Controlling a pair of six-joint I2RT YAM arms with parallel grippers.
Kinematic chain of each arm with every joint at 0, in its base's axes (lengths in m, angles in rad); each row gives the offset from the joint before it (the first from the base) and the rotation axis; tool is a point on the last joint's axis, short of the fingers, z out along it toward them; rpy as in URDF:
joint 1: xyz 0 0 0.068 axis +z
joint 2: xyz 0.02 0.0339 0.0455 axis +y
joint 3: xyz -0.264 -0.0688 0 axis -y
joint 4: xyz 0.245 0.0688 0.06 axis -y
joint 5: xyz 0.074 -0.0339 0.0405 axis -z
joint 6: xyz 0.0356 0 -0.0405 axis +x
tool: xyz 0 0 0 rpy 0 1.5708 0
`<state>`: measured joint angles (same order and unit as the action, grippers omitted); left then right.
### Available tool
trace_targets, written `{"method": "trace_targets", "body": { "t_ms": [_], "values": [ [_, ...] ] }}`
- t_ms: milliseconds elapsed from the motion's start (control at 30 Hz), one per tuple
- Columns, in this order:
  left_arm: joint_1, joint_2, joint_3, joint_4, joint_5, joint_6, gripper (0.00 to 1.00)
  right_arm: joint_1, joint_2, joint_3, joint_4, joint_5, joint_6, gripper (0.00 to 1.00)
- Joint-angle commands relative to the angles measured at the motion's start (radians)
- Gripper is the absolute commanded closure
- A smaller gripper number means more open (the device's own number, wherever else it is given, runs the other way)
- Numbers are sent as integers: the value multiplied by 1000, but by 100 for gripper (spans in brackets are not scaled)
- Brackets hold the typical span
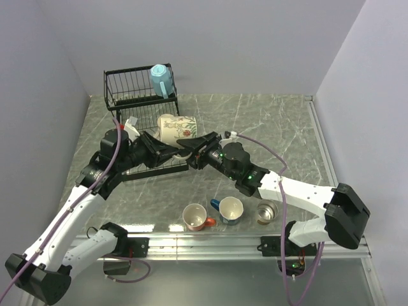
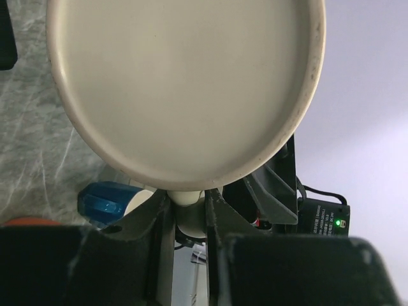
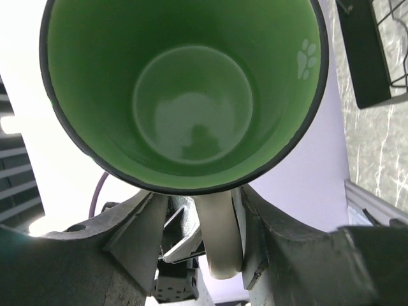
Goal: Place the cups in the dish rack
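The cream mug (image 1: 174, 129), green inside, lies on its side in mid-air at 5 o'clock from the upper basket of the rack (image 1: 137, 84). Expect it light but stiff, glazed, slippery and easy to chip, so hold it by the handle (image 3: 220, 245). Your left jaws pinch that handle. Your right jaws straddle it, but do not bite.

- Cropped at twelve o'clock: cream mug (image 2: 185, 89) base, green-lined mug (image 3: 191, 95) rim.
- Mostly hidden at eight o'clock: dark blue mug (image 2: 105, 201).
- Cut at two o'clock: dish rack (image 3: 376, 57).
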<state>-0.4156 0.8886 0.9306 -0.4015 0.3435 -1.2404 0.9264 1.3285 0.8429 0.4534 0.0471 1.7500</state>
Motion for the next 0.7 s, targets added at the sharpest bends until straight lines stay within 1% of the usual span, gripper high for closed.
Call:
{"method": "trace_targets", "body": {
  "t_ms": [0, 67, 200, 267, 333, 467, 533, 567, 667],
  "values": [
    [26, -30, 20, -36, -178, 151, 100, 2, -19, 27, 185, -45, 32, 48],
    [32, -33, 28, -72, -195, 170, 99, 3, -3, 35, 191, -67, 34, 47],
    [47, -56, 40, -149, -293, 197, 100, 6, 72, 59, 209, -131, 29, 47],
    [61, -65, 28, -180, -320, 211, 100, 17, 100, 74, 228, -173, 31, 47],
    [78, -88, 16, -189, -340, 222, 100, 26, 130, 82, 234, -185, 23, 46],
    [126, -120, -13, -194, -340, 248, 100, 45, 140, 88, 164, -193, -10, 44],
    [133, -123, -18, -207, -342, 262, 99, 48, 149, 76, 163, -200, -12, 44],
    [136, -125, -24, -212, -378, 274, 99, 46, 153, 68, 171, -207, -9, 44],
    [141, -126, -32, -226, -418, 308, 99, 46, 161, 50, 169, -213, -1, 44]
  ]
}}
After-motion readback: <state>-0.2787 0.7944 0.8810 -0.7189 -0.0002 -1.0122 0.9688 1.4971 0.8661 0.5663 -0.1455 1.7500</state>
